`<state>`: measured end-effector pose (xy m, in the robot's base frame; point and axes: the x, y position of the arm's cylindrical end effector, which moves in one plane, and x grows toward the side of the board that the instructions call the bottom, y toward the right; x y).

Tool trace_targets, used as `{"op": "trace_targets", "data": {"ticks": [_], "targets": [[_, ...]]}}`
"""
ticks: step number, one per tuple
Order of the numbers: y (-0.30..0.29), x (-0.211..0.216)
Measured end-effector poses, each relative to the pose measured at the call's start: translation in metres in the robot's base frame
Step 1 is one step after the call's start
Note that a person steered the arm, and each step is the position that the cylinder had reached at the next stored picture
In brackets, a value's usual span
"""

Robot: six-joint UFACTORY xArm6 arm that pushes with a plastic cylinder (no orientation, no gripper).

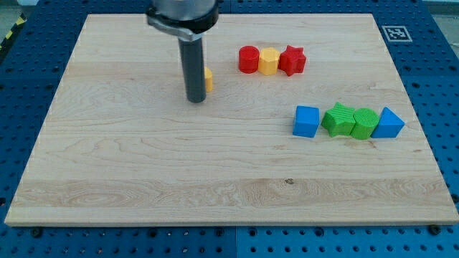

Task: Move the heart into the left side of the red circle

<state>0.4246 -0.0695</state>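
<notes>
The yellow heart lay mostly hidden behind the rod, only a sliver showing at the rod's right. The tip sat touching or just beside its left flank. The end effector had no jaws, being a plain rod. The heart looked light, rigid and easy to slide; pushing its left flank would suit. The red circle stood to the view's right, touching a yellow block, on the counter.

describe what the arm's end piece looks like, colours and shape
It ends in a straight, round rod, dark grey to black with a faint sheen, hanging from a wider dark cylindrical mount with a lighter grey collar at the view's top. My tip is blunt and flat-ended. No cables, markings or hand show.
</notes>
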Motion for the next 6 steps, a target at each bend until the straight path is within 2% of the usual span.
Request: {"op": "trace_targets", "data": {"ticks": [1,2,3,6], "targets": [[-0.003,-0.008],[0.016,-0.042],[0.017,-0.058],[0.030,-0.075]]}}
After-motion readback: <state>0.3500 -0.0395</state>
